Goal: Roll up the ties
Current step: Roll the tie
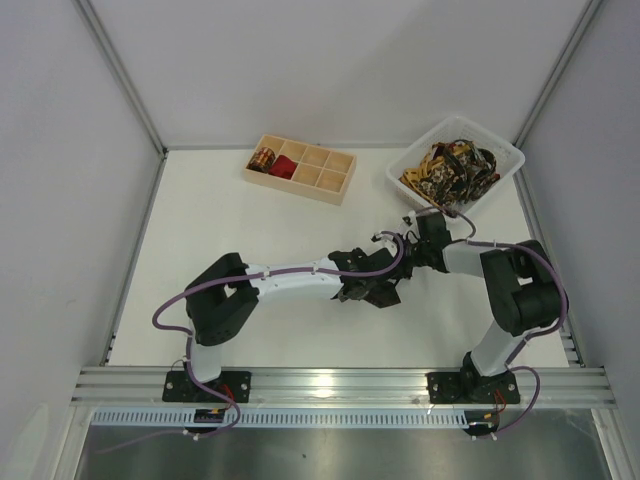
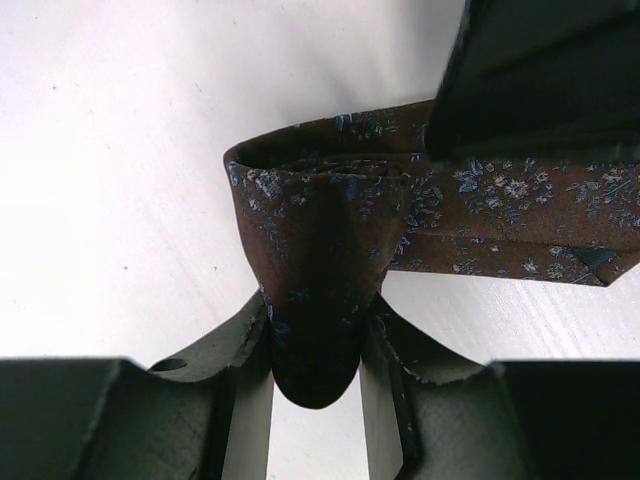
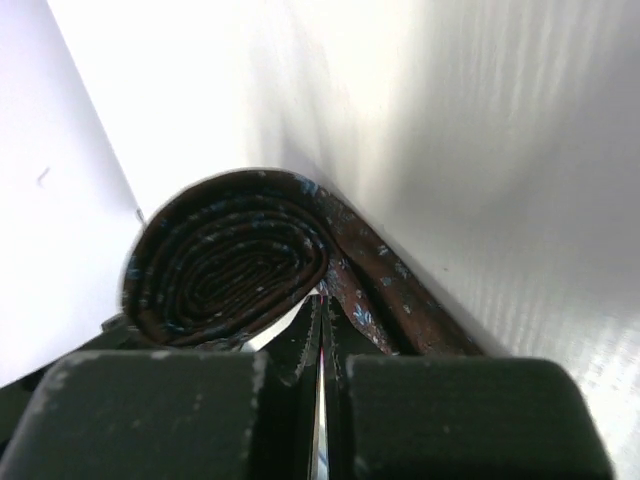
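At the back of the white counter, just left of centre, a pale wooden tray is set. A gold-and-black coil is lodged in its far-left compartment, and a red tie is seen in the compartment just beside it.

Nearer the middle, the left hand is reached across from its base. It is closed to a narrow gap on the brown tie, the folded fabric being gripped between its two fingers. The tie is held at the centre of the counter, well apart from both tray and basket. Its cloth is dark brown, scattered with small blue and pale flower sprigs. From the left wrist view a rounded fold is seen bulging down between the fingers, while a flat strip is run off to the right.

From the right wrist view the rolled part is shown end-on as a flattened oval spiral of several tight layers, with a loose tail led away to the right along the counter. The right hand is shut, its fingers pressed together at the point where coil and tail meet. Whether fabric is pinched there cannot be told.

At the far right, a white basket is filled with gold-and-black patterned ties, heaped loosely.
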